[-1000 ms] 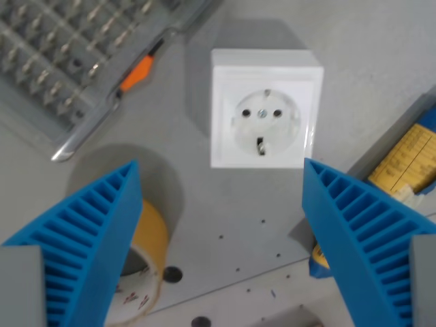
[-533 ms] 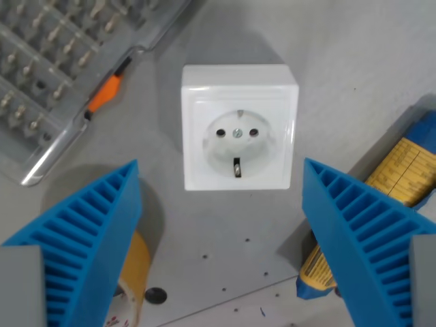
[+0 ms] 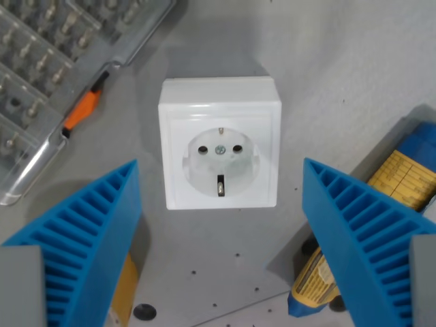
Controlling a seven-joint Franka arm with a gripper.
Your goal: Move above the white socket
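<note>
A white square socket with a round recessed face lies flat on the grey table, near the middle of the wrist view. My gripper hangs above it, open, its two blue ribbed fingers spread wide at the lower left and lower right. Nothing is between them. The socket sits just beyond the line between the fingertips, roughly centred between them.
A clear plastic bit case with an orange latch lies at the wrist view's upper left. A blue and yellow package lies at the right edge. A yellow tape roll peeks out behind the left finger.
The whole scene has shifted left and down in the wrist view, so the camera has moved; the socket now sits more centred between the fingers and looks slightly larger.
</note>
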